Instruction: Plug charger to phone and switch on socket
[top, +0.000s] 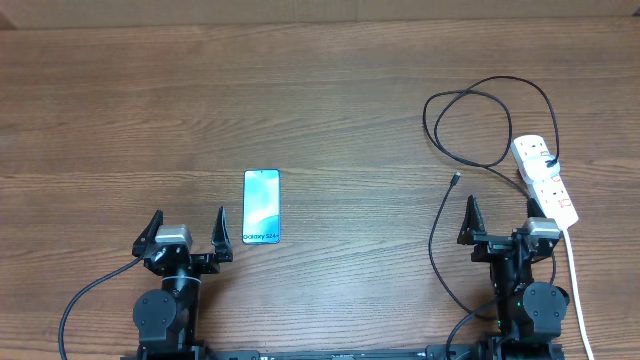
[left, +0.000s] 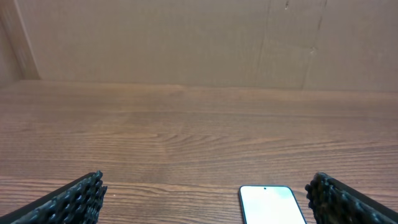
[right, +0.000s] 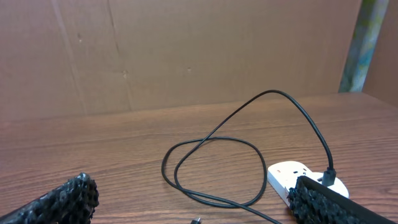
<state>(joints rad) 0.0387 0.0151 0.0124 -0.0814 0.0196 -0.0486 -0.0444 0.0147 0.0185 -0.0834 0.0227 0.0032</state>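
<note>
The phone (top: 262, 206) lies flat on the wooden table, screen up, its "Galaxy S24+" text at the near end. It sits just right of my open, empty left gripper (top: 186, 232); in the left wrist view the phone (left: 272, 204) is by the right finger of that gripper (left: 205, 200). The charger (top: 480, 120) loops from a plug in the socket (top: 545, 178), and its free connector (top: 456, 179) lies on the table ahead of my open, empty right gripper (top: 500, 222). The right wrist view shows the charger loop (right: 211, 168), the socket (right: 285, 177) and the gripper (right: 194, 208).
The socket's thick white cord (top: 577, 290) runs down the right side toward the front edge, beside the right arm. A cardboard wall (left: 199, 37) stands at the far edge of the table.
</note>
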